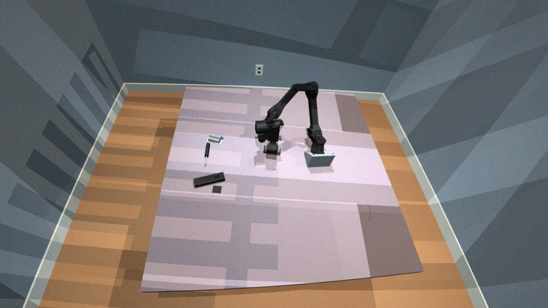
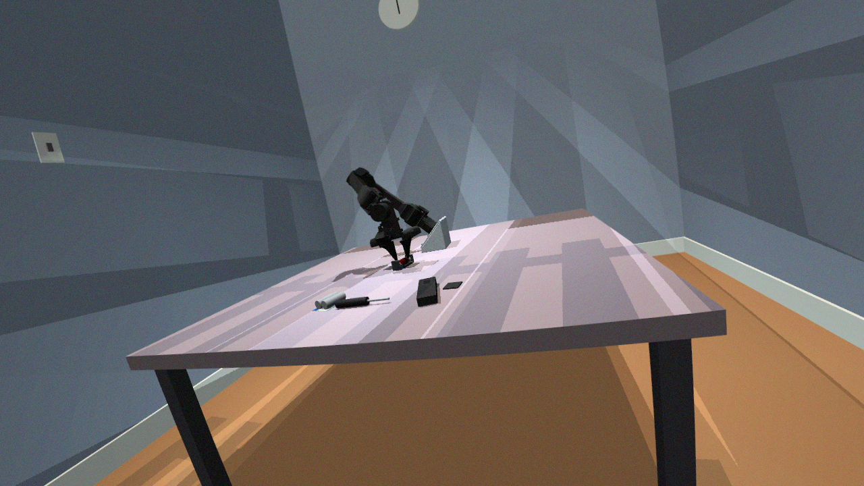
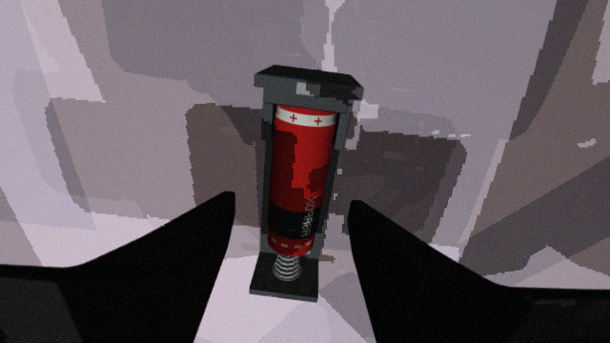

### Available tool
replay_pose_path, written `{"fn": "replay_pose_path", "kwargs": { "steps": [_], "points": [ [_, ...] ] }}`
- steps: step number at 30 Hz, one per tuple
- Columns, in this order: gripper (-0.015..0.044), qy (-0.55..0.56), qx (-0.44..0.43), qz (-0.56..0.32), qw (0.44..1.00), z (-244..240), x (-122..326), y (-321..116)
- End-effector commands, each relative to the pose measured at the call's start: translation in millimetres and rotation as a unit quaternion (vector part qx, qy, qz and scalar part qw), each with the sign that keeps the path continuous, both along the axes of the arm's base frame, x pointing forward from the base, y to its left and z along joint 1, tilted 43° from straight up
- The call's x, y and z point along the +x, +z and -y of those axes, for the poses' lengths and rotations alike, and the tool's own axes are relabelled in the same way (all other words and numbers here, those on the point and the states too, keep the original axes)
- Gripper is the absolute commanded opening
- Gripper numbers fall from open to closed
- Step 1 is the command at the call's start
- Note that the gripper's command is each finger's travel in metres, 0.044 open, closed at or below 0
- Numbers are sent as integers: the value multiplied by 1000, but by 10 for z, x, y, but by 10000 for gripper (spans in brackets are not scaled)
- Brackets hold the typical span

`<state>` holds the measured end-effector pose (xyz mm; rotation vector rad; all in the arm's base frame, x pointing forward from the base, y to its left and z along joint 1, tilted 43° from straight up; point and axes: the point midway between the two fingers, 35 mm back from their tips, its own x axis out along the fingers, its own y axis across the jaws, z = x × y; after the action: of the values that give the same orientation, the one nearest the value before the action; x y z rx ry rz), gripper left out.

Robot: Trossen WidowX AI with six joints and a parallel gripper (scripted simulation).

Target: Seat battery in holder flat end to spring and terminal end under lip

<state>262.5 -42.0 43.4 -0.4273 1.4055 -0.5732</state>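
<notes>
The red battery point(image 3: 305, 167) lies lengthwise in the dark holder point(image 3: 259, 286) point(image 2: 397, 265), looking straight between its side walls. Its flat end, with a dark band near it, meets the coiled spring point(image 3: 287, 269). Its plus-marked end is at the lip point(image 3: 286, 74); the terminal tip is hidden there. Whether the battery lies fully flat cannot be told for certain. My gripper point(image 3: 293, 206) point(image 2: 401, 258) is open. In the wrist view, its fingers stand on either side of the battery and holder, with visible gaps and no contact with either.
Two grey cylinders point(image 1: 215, 138) point(image 2: 329, 300) lie on a small pad near a screwdriver point(image 1: 207, 150) point(image 2: 353, 302). A long black box point(image 1: 203, 180) point(image 2: 426, 293) and a small black square point(image 1: 216, 189) point(image 2: 452, 285) lie nearby. My arm's grey mount point(image 1: 320, 160) point(image 2: 443, 237) stands behind.
</notes>
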Motion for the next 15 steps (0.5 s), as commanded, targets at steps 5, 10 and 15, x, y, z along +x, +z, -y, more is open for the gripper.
{"fn": "replay_pose_path", "kwargs": {
  "steps": [5, 10, 15],
  "points": [
    [413, 2, 5, 8, 1000, -444, -32, 456],
    [440, 1, 4, 8, 1000, -498, -38, 494],
    [440, 1, 4, 8, 1000, -498, -38, 494]
  ]
}}
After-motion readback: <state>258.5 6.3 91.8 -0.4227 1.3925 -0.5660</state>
